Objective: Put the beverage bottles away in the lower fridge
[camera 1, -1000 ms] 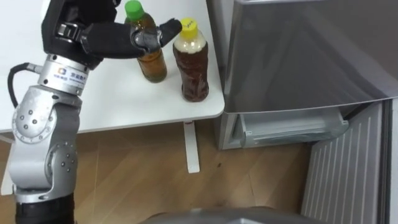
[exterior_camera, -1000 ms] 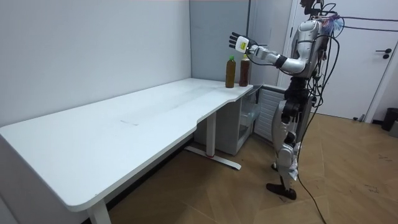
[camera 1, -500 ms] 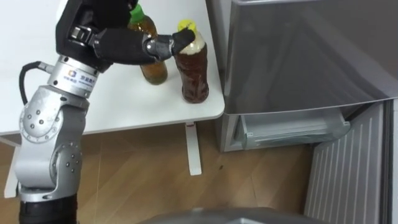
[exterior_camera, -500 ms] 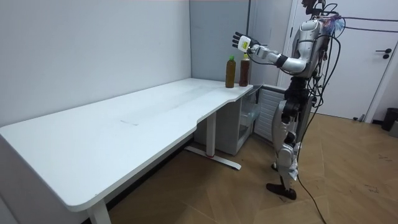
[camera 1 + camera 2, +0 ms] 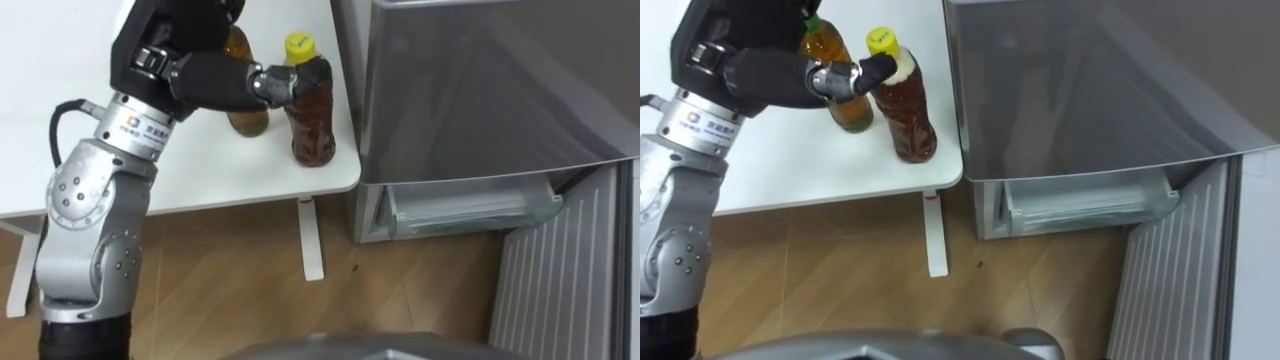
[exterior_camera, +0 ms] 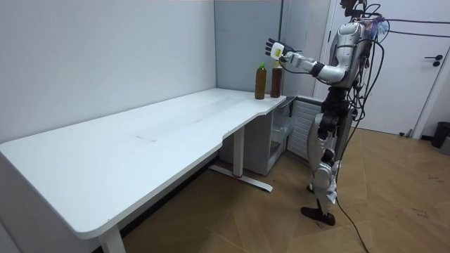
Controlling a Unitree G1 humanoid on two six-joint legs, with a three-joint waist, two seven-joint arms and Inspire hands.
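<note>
The left hand (image 5: 190, 70) is open over the back corner of the white table (image 5: 200, 170). Its thumb lies stretched sideways against the neck of the yellow-capped bottle (image 5: 310, 115), and in the room view its fingers stand straight and spread; it has hold of nothing. The hand's body covers the top of the green-capped bottle (image 5: 848, 105), which stands just beside the first, on its left and a little further back.

The yellow-capped bottle stands upright close to the table's rounded right corner, with a narrow strip of tabletop between it and the edge. Just past that edge rises the grey fridge (image 5: 480, 90), with only a slim gap between the two. Low on the fridge a pale shelf (image 5: 470, 205) juts forward, and a ribbed grey panel (image 5: 560, 280) stands to its right. To the left of both bottles the tabletop is bare.

Under the table a white leg (image 5: 310, 240) meets the wooden floor (image 5: 220, 270). The robot stands upright at the table's far end beside the fridge, with open floor behind it and a white door (image 6: 436, 63) at the room view's right.
</note>
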